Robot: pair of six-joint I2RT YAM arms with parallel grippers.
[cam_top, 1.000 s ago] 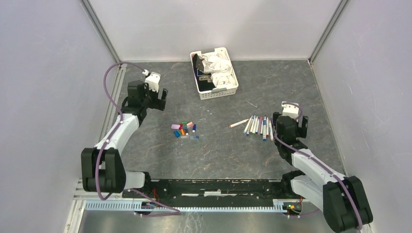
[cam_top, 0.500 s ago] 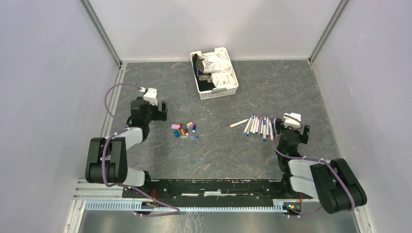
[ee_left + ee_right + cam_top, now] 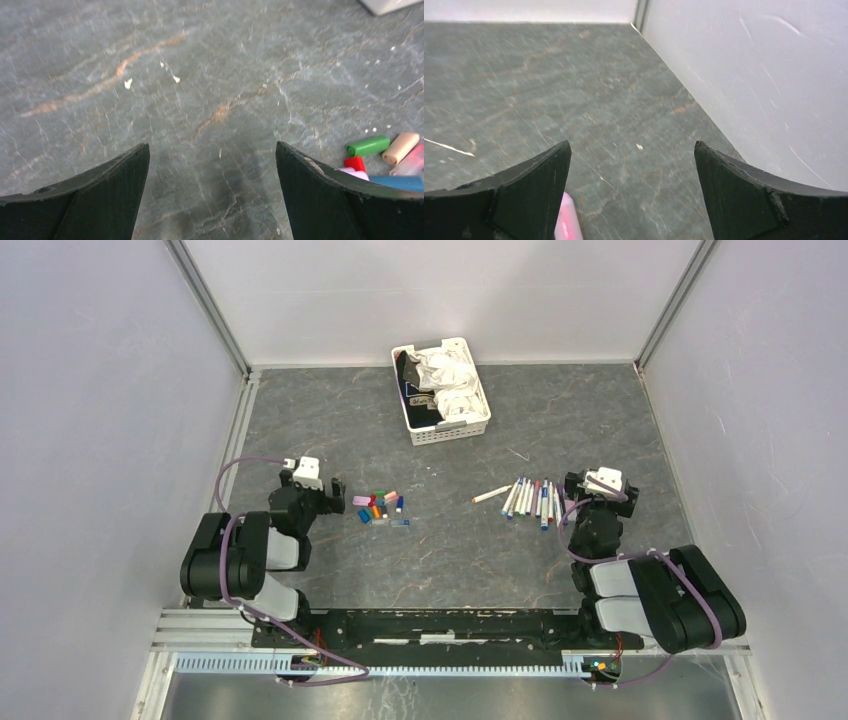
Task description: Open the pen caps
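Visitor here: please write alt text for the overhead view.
Seen from above, a grey table holds a cluster of coloured pen caps left of centre, a row of pens to its right and a white basket behind. Two arms sit folded at the near edge, left pincer by the caps, right pincer by the pens.

Our two arms (image 3: 240, 555), black joints, pale grey links (image 3: 284, 550), purple cables (image 3: 250, 458), white wrist cameras (image 3: 307, 472), dark wedge-shaped jaws.

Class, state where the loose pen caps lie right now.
In the top view, the pen caps lie left of centre, just right of the left gripper; the pens lie farther right.
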